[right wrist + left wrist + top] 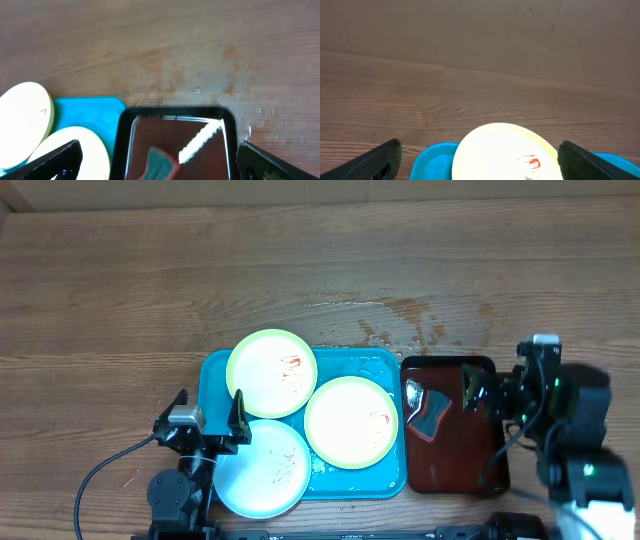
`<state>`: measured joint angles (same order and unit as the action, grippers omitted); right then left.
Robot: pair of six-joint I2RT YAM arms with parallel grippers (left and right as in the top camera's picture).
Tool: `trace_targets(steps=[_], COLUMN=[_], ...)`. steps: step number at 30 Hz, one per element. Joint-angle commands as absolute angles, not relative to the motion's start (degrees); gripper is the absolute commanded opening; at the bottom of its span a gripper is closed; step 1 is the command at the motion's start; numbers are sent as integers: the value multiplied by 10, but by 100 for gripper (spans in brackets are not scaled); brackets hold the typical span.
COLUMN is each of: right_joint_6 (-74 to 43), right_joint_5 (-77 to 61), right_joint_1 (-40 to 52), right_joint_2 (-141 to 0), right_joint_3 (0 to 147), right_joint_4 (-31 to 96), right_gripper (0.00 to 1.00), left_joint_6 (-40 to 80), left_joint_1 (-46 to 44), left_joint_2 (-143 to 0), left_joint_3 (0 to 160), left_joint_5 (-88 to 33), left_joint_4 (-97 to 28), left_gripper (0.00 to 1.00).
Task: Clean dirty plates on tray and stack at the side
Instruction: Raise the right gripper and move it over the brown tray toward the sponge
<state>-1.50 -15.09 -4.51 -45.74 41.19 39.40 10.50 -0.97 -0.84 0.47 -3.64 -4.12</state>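
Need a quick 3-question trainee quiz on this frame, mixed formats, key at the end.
1. How many plates rest on the turquoise tray?
2. True or false: the dark red tray sits on the robot's left.
3. The left gripper is: A) open, holding nothing; B) shut on a plate; C) out of view.
Key: 1 three; 2 false; 3 A.

Wooden table (150,270), wet stains (400,320), brown wall (470,30)
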Motion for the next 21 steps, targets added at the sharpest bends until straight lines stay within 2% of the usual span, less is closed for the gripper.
trace_targets(steps=[1,11,21], right_joint_6=[-47,-110,-107], right_joint_5=[-180,-183,-202], right_joint_1=[-46,-46,-46], right_joint_2=[-526,-716,-785], right_joint_3=[502,686,707], right_joint_4=[447,673,781], right_gripper=[100,100,100], left_joint_6=[101,101,101], left_joint_1=[-6,-6,-6], left_joint_2=[-3,-3,-3], left_joint_3=[3,3,3], left_joint_5=[-40,-40,-40], left_joint_4=[-42,-42,-42], left_gripper=[100,100,100])
